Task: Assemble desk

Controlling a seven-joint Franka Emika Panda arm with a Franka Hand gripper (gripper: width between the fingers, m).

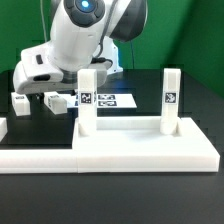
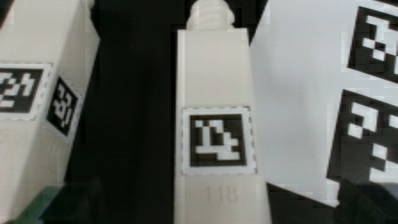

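Observation:
The white desk tabletop lies flat at the front of the exterior view. Two white legs stand upright on it, one at the left and one at the right, each with a tag. Two loose legs lie at the back left. My gripper hangs low over them. In the wrist view a tagged leg runs lengthwise between the jaws of my gripper. The dark fingers stay at the picture's corners, apart from the leg, so the gripper is open. A second leg lies beside it.
The marker board lies flat behind the tabletop and also shows in the wrist view, close beside the centred leg. A long low white rail runs along the front of the black table. A green wall stands behind.

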